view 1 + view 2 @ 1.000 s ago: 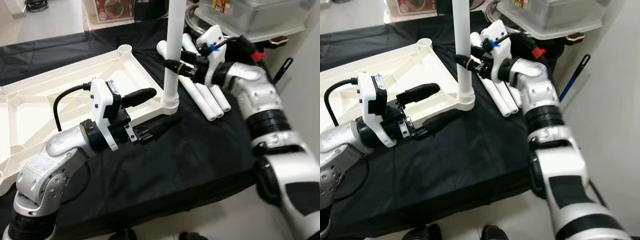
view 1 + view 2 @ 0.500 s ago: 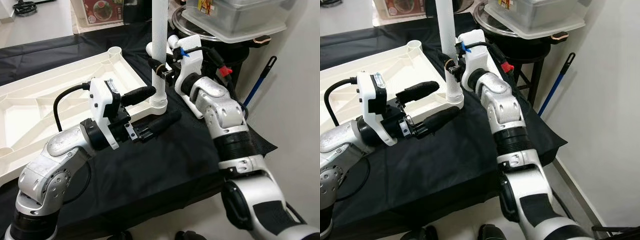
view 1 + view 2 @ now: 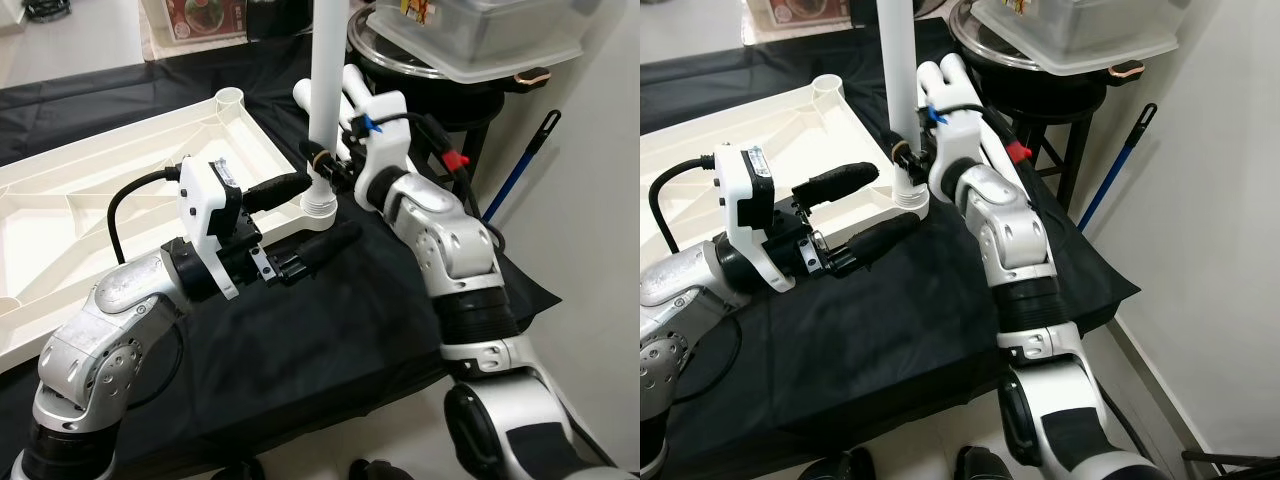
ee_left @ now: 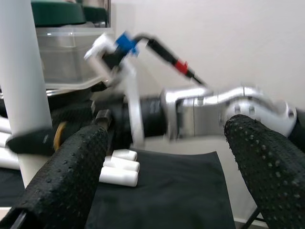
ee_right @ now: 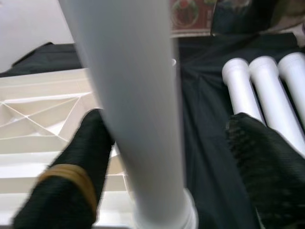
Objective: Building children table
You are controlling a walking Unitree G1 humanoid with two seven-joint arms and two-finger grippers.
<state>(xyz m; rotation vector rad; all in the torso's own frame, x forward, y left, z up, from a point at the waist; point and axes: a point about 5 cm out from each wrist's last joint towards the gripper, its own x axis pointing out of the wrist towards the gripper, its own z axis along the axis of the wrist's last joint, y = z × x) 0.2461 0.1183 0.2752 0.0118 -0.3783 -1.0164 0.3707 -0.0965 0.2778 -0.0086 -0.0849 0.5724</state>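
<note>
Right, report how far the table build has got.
Done: the tabletop lies upside down on the black cloth. In hand: one white leg stands upright in a corner socket, the right pincer around it and the left pincer open at that corner. Left: three spare legs lie unfitted.

Table leg (image 5: pixel 138 95) between the right gripper's fingers (image 5: pixel 71 176): smooth white plastic, faint sheen. Fingers: matt black rubber, pimpled. Tabletop (image 3: pixel 120 180): cream moulded plastic, ribbed. Cloth (image 3: pixel 330 330) under the fingers: black, matt. Arm shells (image 3: pixel 110 320): brushed silver metal look.
</note>
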